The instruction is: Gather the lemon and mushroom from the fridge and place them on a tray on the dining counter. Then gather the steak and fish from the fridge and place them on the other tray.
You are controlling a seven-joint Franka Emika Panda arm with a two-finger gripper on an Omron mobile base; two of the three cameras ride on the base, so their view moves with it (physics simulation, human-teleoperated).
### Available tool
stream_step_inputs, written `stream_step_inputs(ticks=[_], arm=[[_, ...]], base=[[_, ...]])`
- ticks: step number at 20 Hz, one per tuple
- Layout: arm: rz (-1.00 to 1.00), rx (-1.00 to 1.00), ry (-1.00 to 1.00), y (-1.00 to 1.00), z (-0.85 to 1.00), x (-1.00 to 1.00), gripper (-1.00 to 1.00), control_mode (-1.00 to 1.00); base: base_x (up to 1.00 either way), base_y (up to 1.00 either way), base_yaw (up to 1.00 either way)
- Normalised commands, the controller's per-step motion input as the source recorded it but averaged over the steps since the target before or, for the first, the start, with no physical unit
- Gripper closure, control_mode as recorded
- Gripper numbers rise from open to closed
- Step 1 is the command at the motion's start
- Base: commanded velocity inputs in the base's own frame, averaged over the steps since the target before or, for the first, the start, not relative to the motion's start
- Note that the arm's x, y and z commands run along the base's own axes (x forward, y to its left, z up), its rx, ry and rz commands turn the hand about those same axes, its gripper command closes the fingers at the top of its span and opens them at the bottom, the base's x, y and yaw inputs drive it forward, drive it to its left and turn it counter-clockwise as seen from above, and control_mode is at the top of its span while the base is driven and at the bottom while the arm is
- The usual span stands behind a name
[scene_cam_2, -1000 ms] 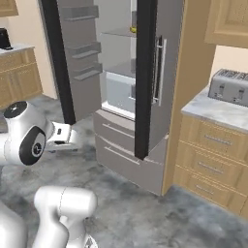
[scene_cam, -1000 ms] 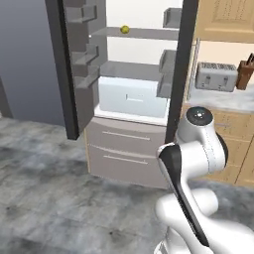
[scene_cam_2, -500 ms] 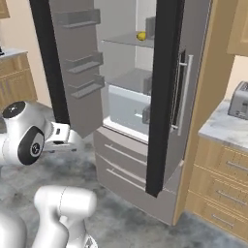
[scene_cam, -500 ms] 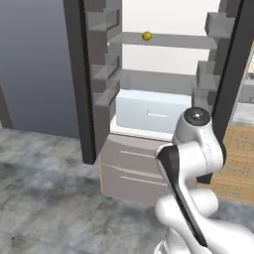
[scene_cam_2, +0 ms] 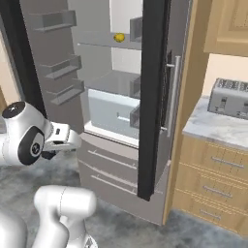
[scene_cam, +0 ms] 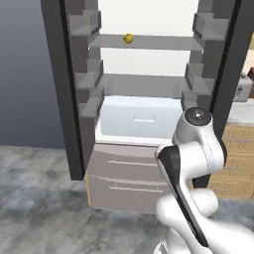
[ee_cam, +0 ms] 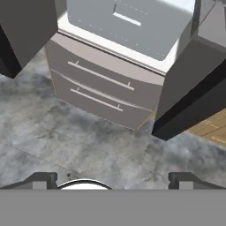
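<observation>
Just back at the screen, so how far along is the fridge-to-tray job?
Early. Done: the fridge stands with both doors open. In hand: nothing; the pincer is open and empty, aimed at the floor before the drawers. Left: the lemon sits on an upper shelf; mushroom, steak, fish and trays aren't visible, so all four transfers appear to remain.

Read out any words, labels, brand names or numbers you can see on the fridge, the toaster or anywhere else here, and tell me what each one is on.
None: no text, number or sign can be read on the fridge, the toaster, the cabinet drawers or the lemon.
</observation>
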Motion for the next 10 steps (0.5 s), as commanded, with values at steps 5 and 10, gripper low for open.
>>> stream_step_inputs(ticks=[5, 10], arm=[[0.00, 0.00, 0.00, 0.00, 0.00, 0.00, -1.00, 1.00], [0.00, 0.00, 0.00, 0.00, 0.00, 0.00, -1.00, 1.00]], base=[[0.51, 0.57, -0.33], [0.46, 0.20, -0.23]])
